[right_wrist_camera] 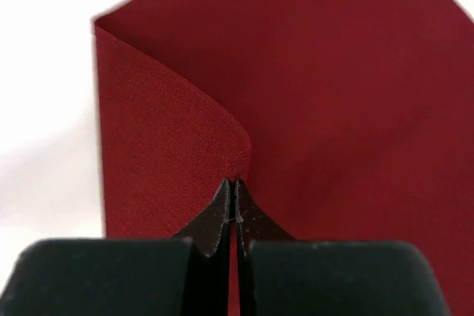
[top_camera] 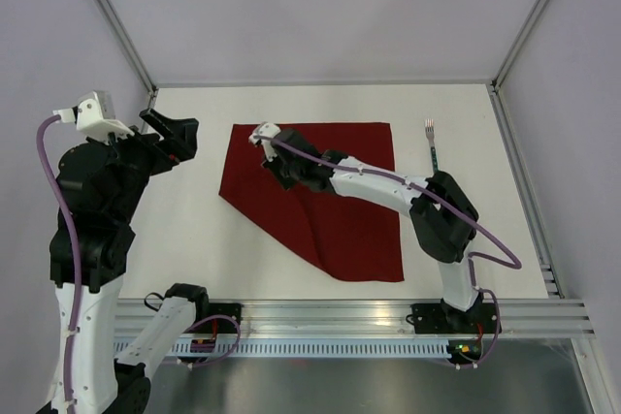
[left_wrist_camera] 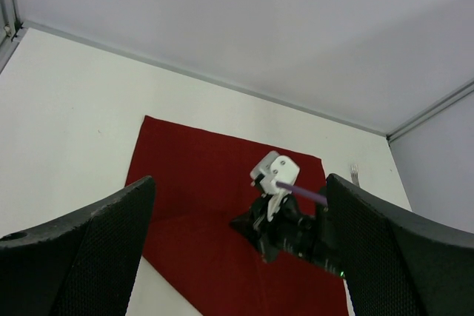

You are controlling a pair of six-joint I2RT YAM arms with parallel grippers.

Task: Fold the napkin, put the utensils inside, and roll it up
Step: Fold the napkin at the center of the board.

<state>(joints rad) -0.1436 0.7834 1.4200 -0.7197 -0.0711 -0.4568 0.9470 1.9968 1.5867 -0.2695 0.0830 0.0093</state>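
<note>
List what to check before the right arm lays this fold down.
1. Right claw shut on napkin: ok, it pinches a raised fold.
2. Left claw open and off the napkin: ok, it holds nothing.
3. Fork clear of the fold's path: ok, it lies right of the napkin, apart from it.
4. Fold laid flat: not ok, the near-left corner is drawn inward and not set down.
5. Other utensils ready: cannot tell, only the fork shows.

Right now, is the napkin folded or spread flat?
Partly folded: one corner of the napkin is doubled over the cloth, pinched by the right gripper, jaws shut; the rest lies flat.
</note>
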